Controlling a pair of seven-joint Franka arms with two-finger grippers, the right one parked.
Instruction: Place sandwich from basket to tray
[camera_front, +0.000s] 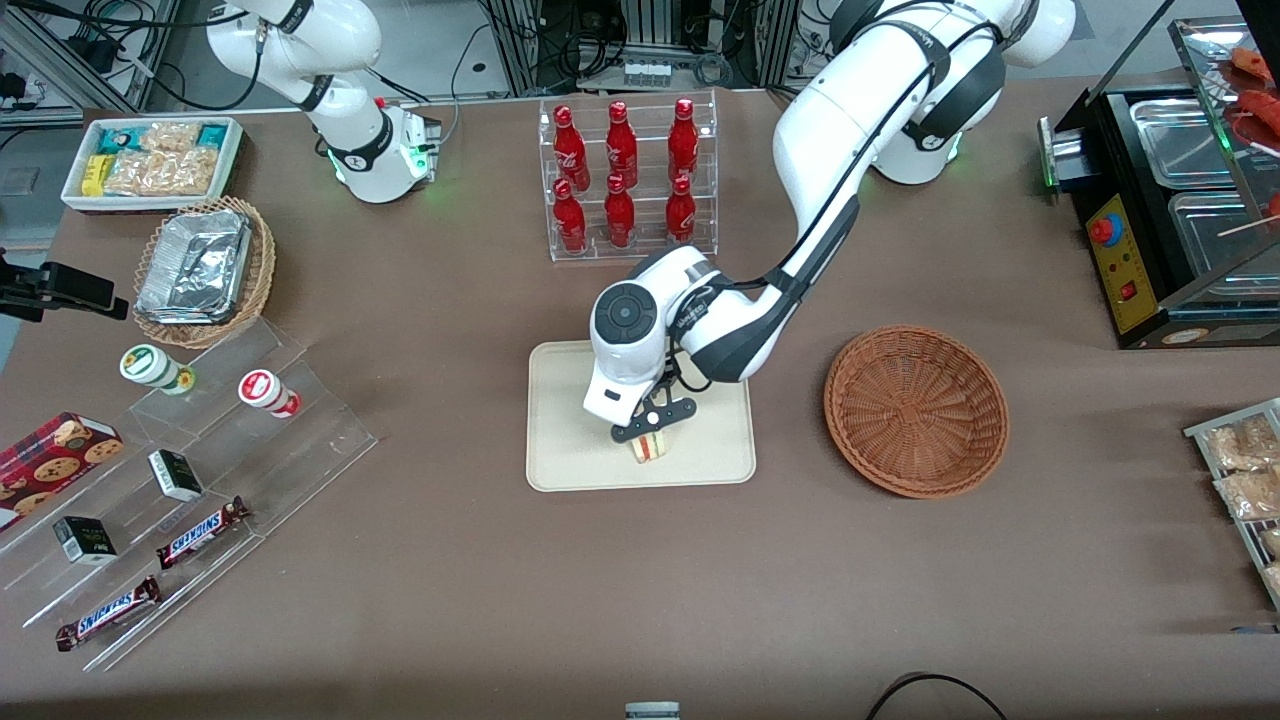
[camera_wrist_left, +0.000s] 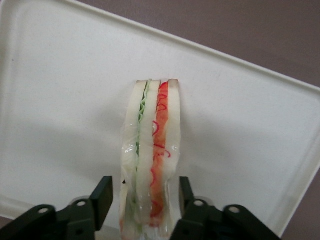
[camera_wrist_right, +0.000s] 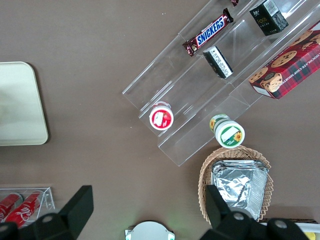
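The sandwich (camera_front: 648, 447) stands on its edge on the cream tray (camera_front: 560, 470), near the tray's middle. In the left wrist view the sandwich (camera_wrist_left: 150, 150) shows its green and red filling, with the tray (camera_wrist_left: 60, 100) under it. My left gripper (camera_front: 650, 428) is right above the sandwich. Its fingers (camera_wrist_left: 102, 197) stand on either side of the sandwich with a small gap on each side, so the gripper (camera_wrist_left: 146, 200) is open. The reddish-brown basket (camera_front: 915, 410) lies empty beside the tray, toward the working arm's end. The tray's corner also shows in the right wrist view (camera_wrist_right: 15, 105).
A clear rack of red bottles (camera_front: 625, 180) stands farther from the front camera than the tray. A clear tiered stand with snacks (camera_front: 200, 470), a tan basket of foil containers (camera_front: 205, 270) and a white snack bin (camera_front: 150, 160) lie toward the parked arm's end. A food warmer (camera_front: 1170, 200) stands at the working arm's end.
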